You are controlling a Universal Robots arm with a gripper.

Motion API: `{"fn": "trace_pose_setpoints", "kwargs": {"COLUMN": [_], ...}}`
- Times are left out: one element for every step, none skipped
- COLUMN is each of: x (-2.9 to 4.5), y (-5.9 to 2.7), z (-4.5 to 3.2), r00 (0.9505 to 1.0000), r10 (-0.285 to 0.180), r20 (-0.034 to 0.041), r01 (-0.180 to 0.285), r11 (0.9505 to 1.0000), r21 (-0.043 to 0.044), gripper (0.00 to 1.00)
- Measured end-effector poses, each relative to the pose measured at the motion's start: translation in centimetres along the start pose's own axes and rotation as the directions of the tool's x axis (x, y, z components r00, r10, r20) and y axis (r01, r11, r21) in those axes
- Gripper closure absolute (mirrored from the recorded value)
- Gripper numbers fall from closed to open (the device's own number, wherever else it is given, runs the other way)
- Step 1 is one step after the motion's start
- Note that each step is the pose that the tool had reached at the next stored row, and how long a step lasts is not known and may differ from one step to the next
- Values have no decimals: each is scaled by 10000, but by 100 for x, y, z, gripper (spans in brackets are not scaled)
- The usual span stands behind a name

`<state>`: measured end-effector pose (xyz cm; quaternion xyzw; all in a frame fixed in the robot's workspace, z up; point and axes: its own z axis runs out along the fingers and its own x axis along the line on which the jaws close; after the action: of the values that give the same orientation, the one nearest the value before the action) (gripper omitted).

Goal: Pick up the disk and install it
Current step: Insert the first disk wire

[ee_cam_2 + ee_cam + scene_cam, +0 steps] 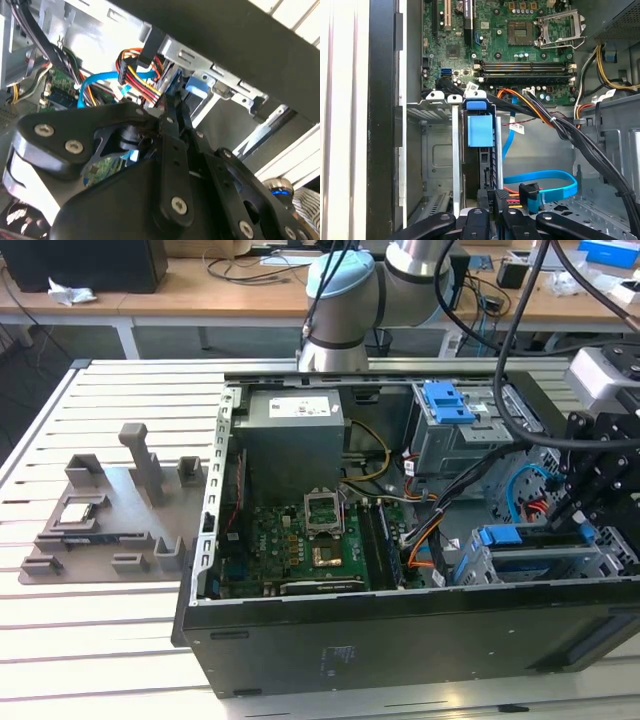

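Blue disk carrier [480, 131], green motherboard [520, 50], black pincer [495, 212]

Looking like a robotics lab — opened computer case [400, 540] lying on a slatted metal table [100, 640], cluttered workbenches [200, 285] with cables running along at 12 o'clock.

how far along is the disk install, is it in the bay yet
The disk in its blue carrier already stands inside the metal drive cage near the case's front corner, so pickup looks done. The gripper sits at the disk's rear edge beside the cable connectors; in the second wrist view its fingers are drawn together there. Whether it is fully seated, and whether cables are plugged in, cannot be told.
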<state>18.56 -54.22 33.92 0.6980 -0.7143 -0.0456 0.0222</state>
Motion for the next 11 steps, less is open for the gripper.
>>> {"fn": "trace_pose_setpoints", "kwargs": {"x": [0,0,0,0,1,1,1,1,2,1,1], "y": [0,0,0,0,-1,-2,-3,-3,-4,-4,-4], "z": [-1,-1,1,4,14,23,30,34,37,38,44], "r00": [10000,10000,10000,10000,10000,10000,10000,10000,10000,10000,10000], "r10": [1,0,1,1,1,0,0,1,0,0,0], "r20": [-3,-4,-5,-6,-5,-4,-7,-9,-5,-5,5], "r01": [-1,0,-1,-1,-1,0,0,-1,0,0,0], "r11": [10000,10000,10000,10000,10000,10000,10000,10000,10000,10000,10000], "r21": [1,1,1,1,1,0,0,1,0,0,-3], "gripper": [83,83,83,83,83,83,83,83,83,83,83]}}
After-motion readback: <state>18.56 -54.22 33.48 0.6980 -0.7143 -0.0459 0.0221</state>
